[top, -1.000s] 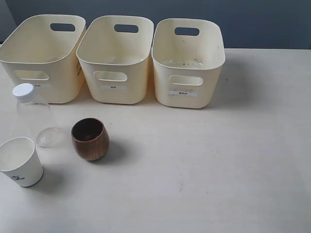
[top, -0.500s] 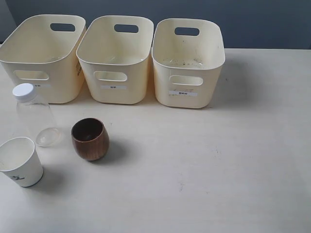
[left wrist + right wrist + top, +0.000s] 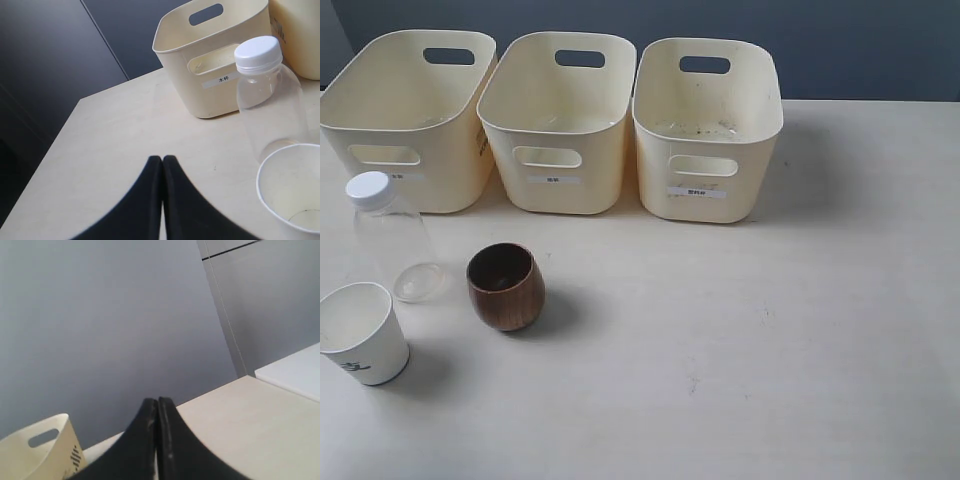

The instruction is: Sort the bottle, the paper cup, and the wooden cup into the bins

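Observation:
Three cream-yellow bins stand in a row at the back: left bin [image 3: 405, 150], middle bin [image 3: 555, 150], right bin [image 3: 705, 160]. In front of the left bin the clear bottle [image 3: 390, 240] with a white cap stands upright. The white paper cup [image 3: 362, 335] is at the front left, and the brown wooden cup [image 3: 505, 288] stands to its right. The left wrist view shows the bottle [image 3: 270, 100], the paper cup [image 3: 292, 192], one bin [image 3: 215, 65] and part of a second. My left gripper [image 3: 162, 159] is shut and empty, short of the paper cup. My right gripper [image 3: 158, 401] is shut and empty, off to the table's side. Neither gripper shows in the exterior view.
The cream table [image 3: 770, 330] spreads to the right and front of the cups. A dark wall runs behind the bins. In the right wrist view one bin [image 3: 40, 450] shows at the side, and a white ledge [image 3: 295, 372] lies beyond the table edge.

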`<move>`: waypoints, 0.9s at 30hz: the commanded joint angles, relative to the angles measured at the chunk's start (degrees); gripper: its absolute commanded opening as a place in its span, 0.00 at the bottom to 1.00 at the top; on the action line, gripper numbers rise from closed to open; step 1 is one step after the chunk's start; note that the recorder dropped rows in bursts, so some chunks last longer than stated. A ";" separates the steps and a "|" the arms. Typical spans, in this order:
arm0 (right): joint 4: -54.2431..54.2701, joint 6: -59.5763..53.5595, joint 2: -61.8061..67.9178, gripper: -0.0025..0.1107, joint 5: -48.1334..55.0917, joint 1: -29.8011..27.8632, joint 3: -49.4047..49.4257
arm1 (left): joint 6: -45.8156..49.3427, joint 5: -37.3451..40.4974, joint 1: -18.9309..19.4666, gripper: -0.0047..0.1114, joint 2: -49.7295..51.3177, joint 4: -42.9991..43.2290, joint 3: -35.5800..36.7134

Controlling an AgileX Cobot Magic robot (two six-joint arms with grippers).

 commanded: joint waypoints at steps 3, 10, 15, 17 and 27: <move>7.07 0.00 -0.20 0.02 -3.94 -0.29 0.08 | -0.10 -0.33 -0.30 0.04 -0.19 -0.07 0.09; 3.58 0.00 -0.20 0.02 -8.40 -0.29 0.08 | -0.10 -0.33 -0.30 0.04 -0.19 -0.07 0.09; 1.09 4.63 -0.20 0.02 -7.96 -0.29 -2.24 | -0.10 -0.33 -0.30 0.04 -0.19 -0.07 0.09; -1.57 5.22 -0.20 0.02 -5.90 -0.29 -5.78 | -0.10 -0.33 -0.30 0.04 -0.19 -0.07 0.09; 2.88 -22.53 23.41 0.02 19.27 7.56 -39.80 | -0.10 -0.33 -0.30 0.04 -0.19 -0.07 0.09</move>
